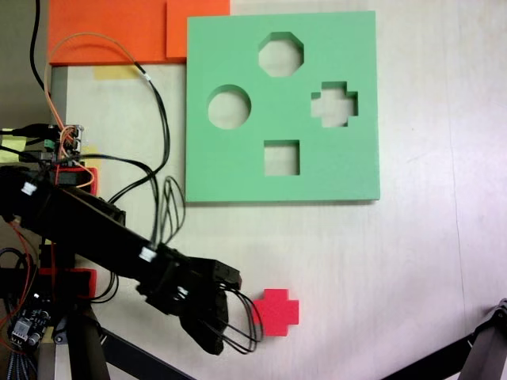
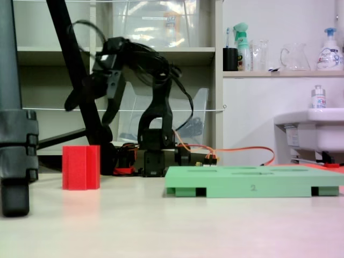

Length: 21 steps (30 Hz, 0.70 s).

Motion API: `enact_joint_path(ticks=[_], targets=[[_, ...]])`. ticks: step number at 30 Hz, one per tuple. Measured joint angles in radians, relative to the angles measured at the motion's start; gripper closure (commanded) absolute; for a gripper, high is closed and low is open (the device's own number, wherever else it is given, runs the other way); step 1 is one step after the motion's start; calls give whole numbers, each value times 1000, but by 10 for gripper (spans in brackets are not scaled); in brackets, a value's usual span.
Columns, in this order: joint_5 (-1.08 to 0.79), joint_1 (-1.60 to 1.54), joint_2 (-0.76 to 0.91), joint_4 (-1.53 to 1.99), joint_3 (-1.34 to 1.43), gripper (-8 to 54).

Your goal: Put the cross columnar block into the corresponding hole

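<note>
The cross columnar block [image 1: 276,311] is bright red and stands upright on the pale table, below the green board [image 1: 238,166]; it is also in a fixed view from table level [image 2: 80,167]. The corresponding hole [image 1: 333,104], plus-shaped, lies at the board's right side, between the octagonal and square cutouts. My black gripper [image 1: 230,314] hovers just left of the block, above the table [image 2: 88,114], with its jaws spread open and nothing between them. From table level the board [image 2: 252,180] is seen edge-on, so its holes are hidden there.
Orange foam sheets [image 1: 111,32] lie at the board's top left. The arm's base, cables and circuit boards [image 1: 67,146] crowd the left side. Black stand legs [image 2: 16,156] cross the bottom corners [image 1: 479,348] and stand near the block.
</note>
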Motion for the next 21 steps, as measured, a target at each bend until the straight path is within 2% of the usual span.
enact_joint_path(ticks=[3,9,21], targets=[[-14,-17,-132,-2,-84,-67],[-15,-66,-256,-3,-176,-67],[-6,-138,-364,-31,-186,-66]])
